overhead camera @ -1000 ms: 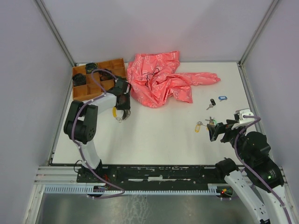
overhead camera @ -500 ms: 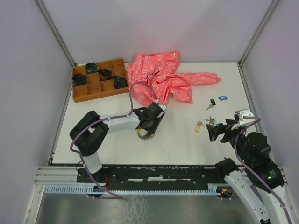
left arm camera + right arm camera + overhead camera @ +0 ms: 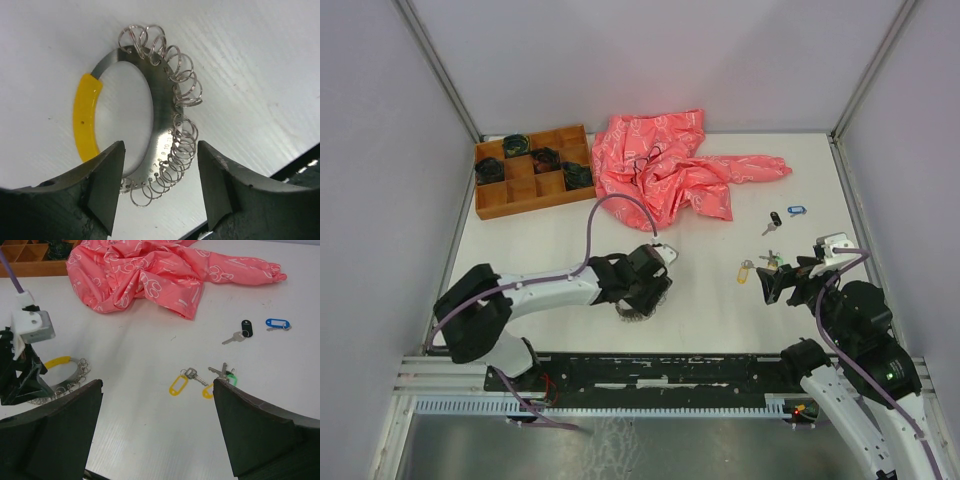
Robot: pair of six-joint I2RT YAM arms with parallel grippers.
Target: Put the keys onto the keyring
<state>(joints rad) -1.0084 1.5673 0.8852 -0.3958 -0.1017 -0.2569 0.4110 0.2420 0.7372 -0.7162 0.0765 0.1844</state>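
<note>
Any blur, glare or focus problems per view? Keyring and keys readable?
Left wrist: keyring sharp, stamped numerals partly readable, slight sheen, soft shadow under it; left gripper dark, edges a little soft. Right wrist: keys in focus, right gripper a near-black, underexposed foreground. Top external: even diffuse light, no hard shadows; keys tiny, keyring largely hidden by the left gripper.
</note>
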